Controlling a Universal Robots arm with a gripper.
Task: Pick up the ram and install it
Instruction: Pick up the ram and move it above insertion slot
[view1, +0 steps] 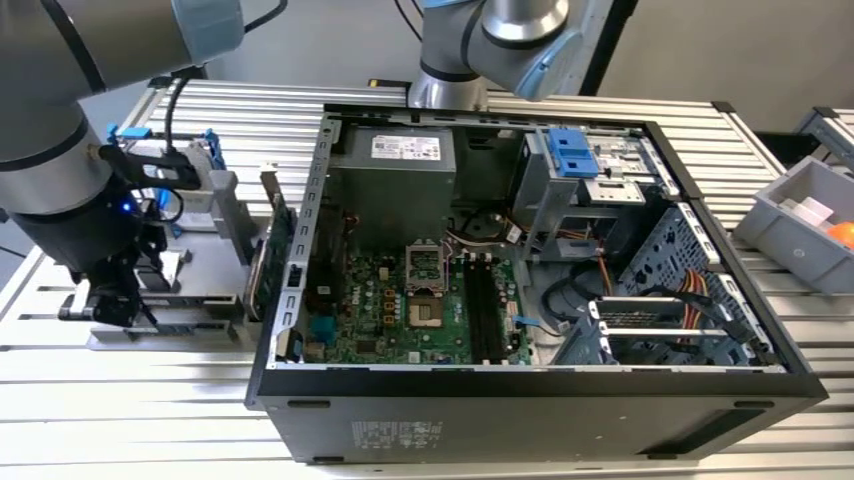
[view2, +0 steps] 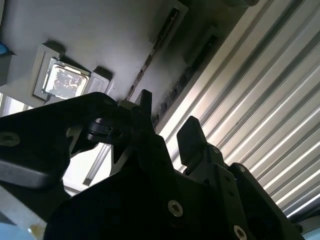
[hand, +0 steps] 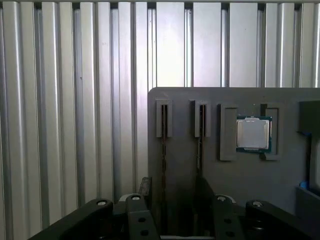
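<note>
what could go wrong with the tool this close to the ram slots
1. The open tool hovers by two thin sticks in neighbouring slots, the ram and its twin; a small offset could pinch the wrong one or strike the grey holder.
2. A processor lies in the next pocket and may get knocked.
3. In the exterior view, a green card stands on edge nearby, possibly in the carry path.

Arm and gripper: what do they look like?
Arm: thick round links, dark grey here and silvery at the base, with pale blue joint caps. A black cable loops by the wrist, where a small blue light glows. Gripper: matt black, angular fingers with silver screw heads.
</note>
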